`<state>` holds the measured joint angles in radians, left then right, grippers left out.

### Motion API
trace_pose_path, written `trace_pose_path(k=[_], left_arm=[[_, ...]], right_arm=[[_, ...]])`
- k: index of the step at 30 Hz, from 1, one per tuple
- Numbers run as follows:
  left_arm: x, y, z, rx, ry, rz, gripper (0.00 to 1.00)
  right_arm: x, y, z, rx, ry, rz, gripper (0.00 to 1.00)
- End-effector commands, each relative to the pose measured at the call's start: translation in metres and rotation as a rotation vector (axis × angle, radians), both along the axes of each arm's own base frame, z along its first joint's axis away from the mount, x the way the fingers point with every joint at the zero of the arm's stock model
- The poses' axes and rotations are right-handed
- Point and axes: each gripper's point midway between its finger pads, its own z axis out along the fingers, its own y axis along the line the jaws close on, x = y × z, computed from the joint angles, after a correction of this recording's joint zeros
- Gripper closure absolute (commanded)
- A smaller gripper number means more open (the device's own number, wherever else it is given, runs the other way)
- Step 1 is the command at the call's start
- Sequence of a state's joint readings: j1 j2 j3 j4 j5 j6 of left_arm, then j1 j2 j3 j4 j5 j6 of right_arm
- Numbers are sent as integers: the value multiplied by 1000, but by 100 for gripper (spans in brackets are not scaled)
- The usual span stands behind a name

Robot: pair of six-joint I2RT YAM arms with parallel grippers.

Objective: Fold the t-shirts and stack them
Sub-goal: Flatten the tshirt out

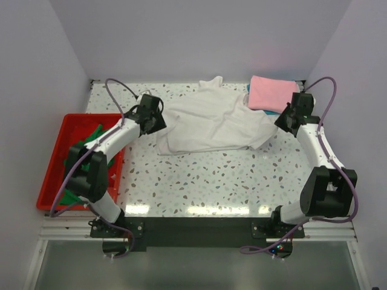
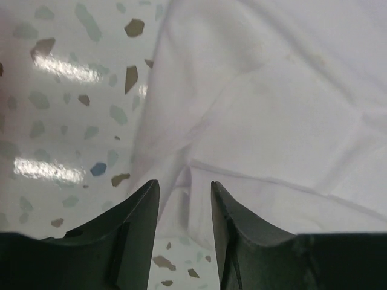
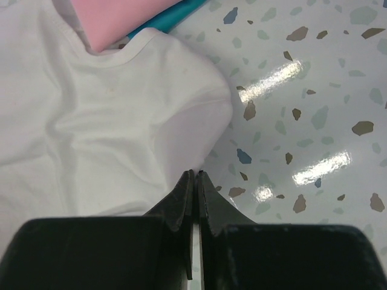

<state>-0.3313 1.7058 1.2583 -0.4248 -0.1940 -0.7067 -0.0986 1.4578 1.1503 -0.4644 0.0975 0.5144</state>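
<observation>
The left arm bends up from its base with its elbow over the red tray (image 1: 53,158), where a green t-shirt (image 1: 92,136) lies, and its hand (image 2: 184,188) hangs with fingers spread just above the left edge of the white t-shirt (image 1: 211,121). The right arm stretches up the right side, and its hand (image 3: 195,176) is pressed together at the shirt's right edge; whether any cloth is caught there I cannot tell. The white t-shirt lies rumpled on the far middle of the counter (image 1: 199,181), its right side just beside a folded pink t-shirt (image 1: 272,92) that rests on a teal one (image 3: 169,15) in the far right corner.
</observation>
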Motion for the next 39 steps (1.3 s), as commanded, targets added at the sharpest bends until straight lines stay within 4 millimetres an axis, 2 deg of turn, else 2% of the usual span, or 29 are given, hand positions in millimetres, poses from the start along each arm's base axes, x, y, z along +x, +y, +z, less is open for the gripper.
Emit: trace_pose_path(k=[1, 3, 5, 9, 18, 28, 35, 39], left_arm=[[-31, -18, 9, -31, -76, 75, 57], [-54, -28, -9, -45, -33, 79, 60], [-64, -32, -22, -44, -15, 75, 60], [-67, -51, -36, -76, 13, 15, 60], [-60, -75, -38, -136, -3, -66, 55], [-68, -72, -50, -121, 34, -50, 56], [-73, -75, -59, -115, 56, -44, 52], [-74, -75, -58, -109, 53, -35, 49]], right_arm=[[15, 3, 11, 26, -74, 3, 100], [16, 3, 9, 29, -70, 5, 100], [16, 4, 10, 32, -73, 10, 100], [16, 5, 7, 33, -70, 16, 100], [16, 7, 7, 35, -70, 24, 100], [16, 6, 7, 34, -72, 26, 100], [16, 7, 6, 37, -71, 27, 100], [16, 7, 6, 34, -69, 28, 100]])
